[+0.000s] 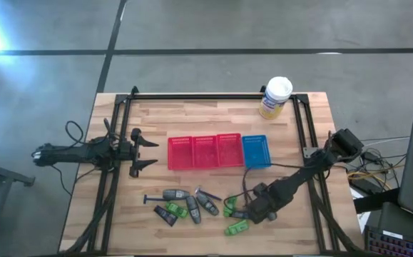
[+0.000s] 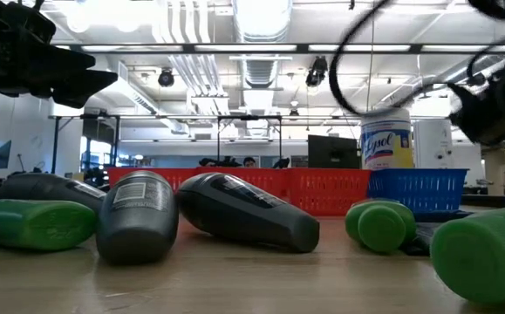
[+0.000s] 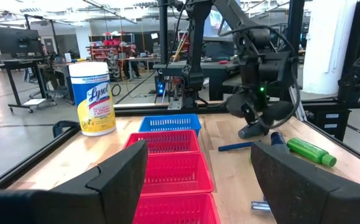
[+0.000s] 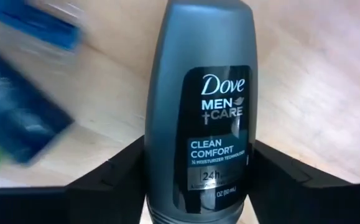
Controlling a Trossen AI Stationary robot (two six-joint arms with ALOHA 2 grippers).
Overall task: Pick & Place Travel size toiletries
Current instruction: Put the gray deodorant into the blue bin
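Note:
Several travel size toiletries lie on the wooden table near its front edge: grey oval bottles [image 1: 174,194] [image 2: 137,222], green tubes [image 1: 236,228] [image 2: 34,222], a thin razor [image 1: 153,198] and a black tube [image 1: 165,215]. My right gripper [image 1: 252,212] reaches steeply down at the right end of this group and is shut on a grey Dove bottle [image 4: 198,93]. My left gripper [image 1: 149,153] [image 3: 198,180] waits open at the table's left, pointing level toward the baskets. My right gripper pinches the grey bottle between its two fingers [image 4: 120,168], one on each narrow side [image 4: 152,155], near the end with the label's small print. The fingers come from above, steeply slanted, and lie across the bottle. The label faces up; whether the bottle is clear of the table I cannot tell.
Three red mesh baskets [image 1: 205,151] and a blue one [image 1: 256,151] stand in a row mid-table. A white-and-yellow canister [image 1: 275,97] stands at the far right. A black frame [image 1: 213,96] borders the table. A blue razor [image 3: 235,147] and a green tube [image 3: 310,151] lie beside my right gripper.

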